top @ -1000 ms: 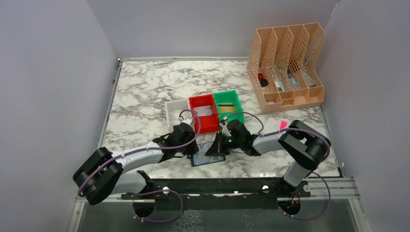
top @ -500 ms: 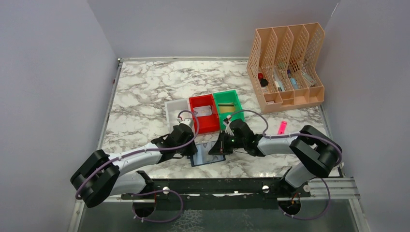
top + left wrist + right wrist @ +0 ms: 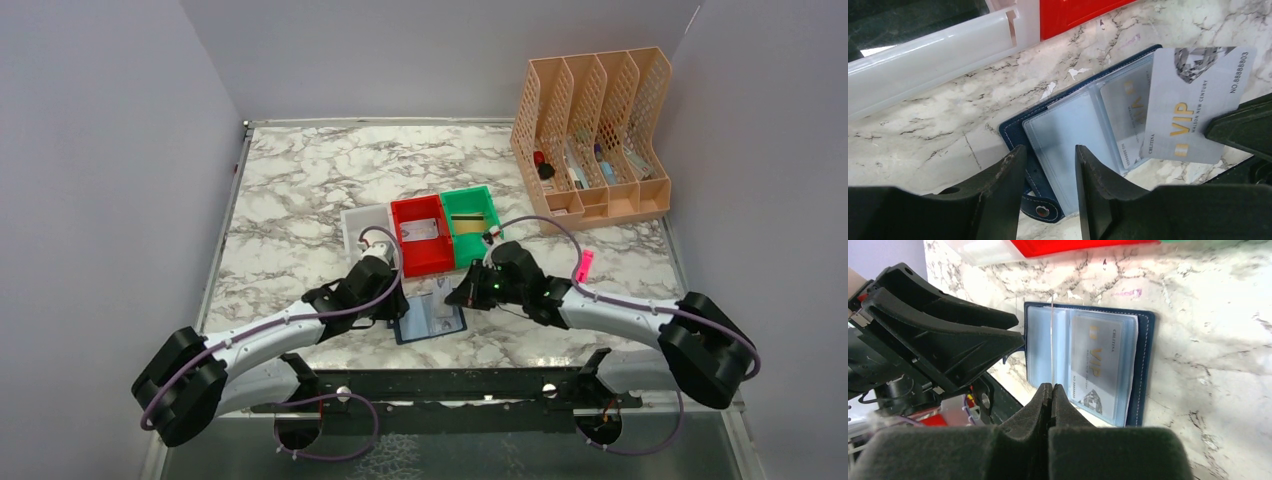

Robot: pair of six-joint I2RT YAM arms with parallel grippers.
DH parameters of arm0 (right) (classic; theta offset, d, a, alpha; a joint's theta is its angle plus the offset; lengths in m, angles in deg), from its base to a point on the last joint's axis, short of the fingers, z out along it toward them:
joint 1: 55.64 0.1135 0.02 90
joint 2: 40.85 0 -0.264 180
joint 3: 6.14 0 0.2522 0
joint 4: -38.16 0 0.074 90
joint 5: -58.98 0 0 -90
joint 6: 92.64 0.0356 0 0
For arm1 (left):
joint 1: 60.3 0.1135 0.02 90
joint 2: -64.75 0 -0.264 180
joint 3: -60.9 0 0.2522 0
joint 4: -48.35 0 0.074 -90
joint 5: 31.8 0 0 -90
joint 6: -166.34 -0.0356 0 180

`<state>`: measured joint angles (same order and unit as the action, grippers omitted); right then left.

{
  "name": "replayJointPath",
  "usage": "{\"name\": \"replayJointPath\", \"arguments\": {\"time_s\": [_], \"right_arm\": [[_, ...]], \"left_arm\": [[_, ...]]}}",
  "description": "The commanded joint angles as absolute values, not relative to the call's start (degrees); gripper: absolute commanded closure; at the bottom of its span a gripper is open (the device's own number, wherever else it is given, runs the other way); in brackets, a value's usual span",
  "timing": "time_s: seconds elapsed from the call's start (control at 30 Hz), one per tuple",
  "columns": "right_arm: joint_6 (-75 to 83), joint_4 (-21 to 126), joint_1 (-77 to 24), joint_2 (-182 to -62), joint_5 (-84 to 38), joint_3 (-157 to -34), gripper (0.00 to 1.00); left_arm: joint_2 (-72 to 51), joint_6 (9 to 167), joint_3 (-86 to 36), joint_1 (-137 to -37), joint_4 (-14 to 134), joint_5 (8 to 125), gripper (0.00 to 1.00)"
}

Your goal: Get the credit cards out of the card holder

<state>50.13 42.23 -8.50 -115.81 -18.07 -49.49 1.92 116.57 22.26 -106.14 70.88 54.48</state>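
Two grippers low over the worktop (image 3: 300, 190) | left gripper (image 3: 1048, 150) released, jaws straddling the open card holder (image 3: 1015, 131), no longer steadying it | right gripper (image 3: 1052, 387) clenched on silver credit card (image 3: 1193, 100), held clear of the sleeves | second card (image 3: 1103, 365) sleeved | red bin (image 3: 425, 262) beyond

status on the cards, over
Right end effector shut on silver VIP card, above the open card holder. Left end effector open at its edge. Another card tucked inside. Nothing blocking.
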Motion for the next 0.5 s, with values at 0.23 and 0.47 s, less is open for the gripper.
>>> {"name": "replayJointPath", "arguments": {"time_s": [0.23,0.47], "right_arm": [[39.4,43.6,-8.8,-103.8,-27.3,-47.4,0.99],[22.8,39.3,-8.8,-96.3,-30.8,-47.9,0.99]], "left_arm": [[10.9,118.2,22.7,-106.3,71.4,48.7,0.4],[16.2,118.6,20.8,-106.3,79.6,38.5,0.18]]}}
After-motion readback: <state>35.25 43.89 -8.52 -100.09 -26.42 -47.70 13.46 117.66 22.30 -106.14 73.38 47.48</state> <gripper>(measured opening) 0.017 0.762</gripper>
